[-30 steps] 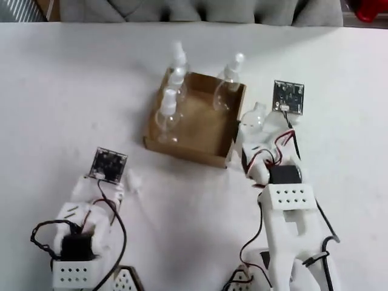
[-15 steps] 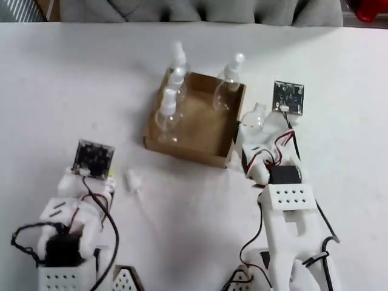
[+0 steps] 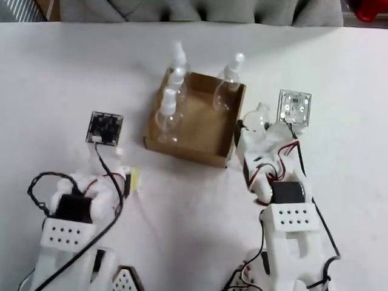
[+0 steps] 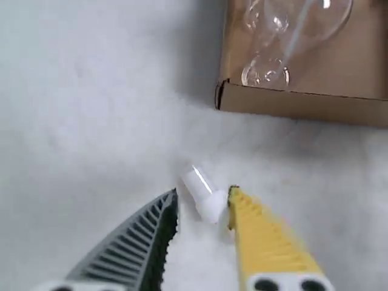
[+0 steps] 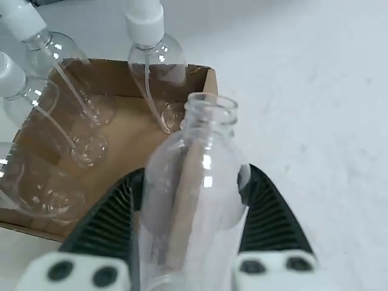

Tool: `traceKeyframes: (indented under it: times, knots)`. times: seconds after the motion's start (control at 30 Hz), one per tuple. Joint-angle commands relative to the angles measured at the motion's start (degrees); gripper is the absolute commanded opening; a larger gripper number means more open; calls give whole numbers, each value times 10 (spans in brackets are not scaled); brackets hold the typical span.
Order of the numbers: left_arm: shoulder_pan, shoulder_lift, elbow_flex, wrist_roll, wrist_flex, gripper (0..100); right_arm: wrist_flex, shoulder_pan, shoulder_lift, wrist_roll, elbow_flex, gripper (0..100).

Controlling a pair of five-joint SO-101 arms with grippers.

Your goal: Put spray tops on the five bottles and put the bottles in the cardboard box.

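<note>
Spray top [image 4: 209,205] sits between the part-open jaws of the left gripper [image 4: 203,194], which should close squarely on it; right gripper [image 5: 194,177] clamps the uncapped bottle [image 5: 188,212].

box [image 3: 182,150] mid-table (bottles [image 3: 167,115] inside) — obstacle, leftward open

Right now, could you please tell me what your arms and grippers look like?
The left arm and right arm are white with red and black cables. The left gripper has one grey, one yellow ribbed finger; the right gripper two black ones.
</note>
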Motion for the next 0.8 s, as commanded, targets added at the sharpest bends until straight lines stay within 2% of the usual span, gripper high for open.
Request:
traceKeyframes:
  times: [0.0, 0.33, 0.63, 0.77]
  knots:
    - [6, 45, -32, 47, -28, 173, -12, 2, -15, -3, -4, 16]
    - [10, 241, -25, 49, -109, 173, -12, 2, -15, -2, -4, 16]
    - [8, 347, -58, 51, -124, 174, -12, 1, -15, -2, -4, 16]
    - [7, 403, -87, 93, -119, 217, -12, 1, -15, -2, -4, 16]
